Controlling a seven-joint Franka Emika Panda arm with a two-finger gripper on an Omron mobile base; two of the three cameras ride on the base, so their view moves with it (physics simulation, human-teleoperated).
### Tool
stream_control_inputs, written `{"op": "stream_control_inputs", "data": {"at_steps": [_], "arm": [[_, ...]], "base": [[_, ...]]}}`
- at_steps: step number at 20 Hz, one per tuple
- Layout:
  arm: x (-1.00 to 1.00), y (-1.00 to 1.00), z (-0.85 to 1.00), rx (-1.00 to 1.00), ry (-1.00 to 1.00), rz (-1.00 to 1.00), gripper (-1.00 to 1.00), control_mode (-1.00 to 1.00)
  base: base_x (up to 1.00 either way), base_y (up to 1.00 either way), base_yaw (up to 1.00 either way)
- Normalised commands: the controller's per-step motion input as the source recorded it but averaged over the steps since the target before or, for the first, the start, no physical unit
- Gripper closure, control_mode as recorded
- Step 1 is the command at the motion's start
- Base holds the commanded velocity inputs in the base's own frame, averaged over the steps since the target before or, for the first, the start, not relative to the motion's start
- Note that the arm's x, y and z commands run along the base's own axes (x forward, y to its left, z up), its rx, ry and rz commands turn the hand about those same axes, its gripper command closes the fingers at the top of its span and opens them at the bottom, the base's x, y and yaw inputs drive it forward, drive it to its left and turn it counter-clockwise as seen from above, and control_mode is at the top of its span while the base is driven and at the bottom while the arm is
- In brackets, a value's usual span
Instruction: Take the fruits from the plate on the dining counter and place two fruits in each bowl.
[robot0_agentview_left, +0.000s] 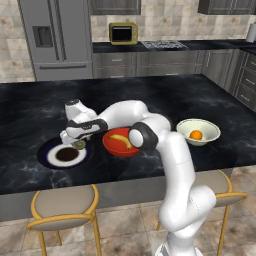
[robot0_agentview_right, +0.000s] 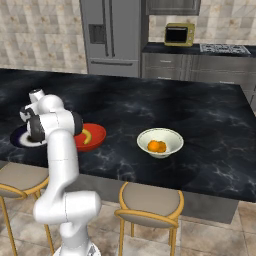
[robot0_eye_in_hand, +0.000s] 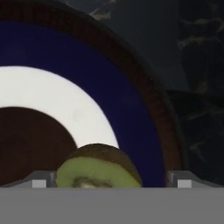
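Down at the plate (robot0_agentview_left: 52, 150) on the dining counter (robot0_agentview_left: 40, 105), the gripper (robot0_eye_in_hand: 111, 180) stands spread wide around the green fruit (robot0_eye_in_hand: 98, 168), not yet pinching it. Right of the plate, the red bowl (robot0_agentview_left: 114, 148) holds the banana (robot0_agentview_left: 120, 139); farther right, the cream bowl (robot0_agentview_left: 199, 131) holds orange fruit (robot0_agentview_left: 196, 134).

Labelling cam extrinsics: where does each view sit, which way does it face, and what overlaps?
Left base view: behind-left of the arm, facing the dining counter; arm bends over the plate.
Right base view: behind-right, same counter; arm at lower left.
Hand view: on the hand, looking down at the green fruit between the open gripper.
Shared: red bowl, cream bowl.
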Motion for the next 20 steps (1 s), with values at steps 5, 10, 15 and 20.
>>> {"op": "stream_control_inputs", "data": {"at_steps": [5, 10, 15, 20], "arm": [[0.00, 0.02, -0.18, 0.00, 0.00, 0.03, -1.00, -1.00], [0.00, 0.02, -0.14, 0.00, 0.00, 0.03, -1.00, -1.00], [0.00, 0.04, -0.12, 0.00, 0.00, 0.04, -1.00, -1.00], [0.00, 0.02, -0.05, 0.00, 0.00, 0.05, 1.00, -1.00]], "base": [[0.00, 0.00, 0.00], [0.00, 0.00, 0.00], [0.00, 0.00, 0.00], [0.00, 0.00, 0.00]]}}
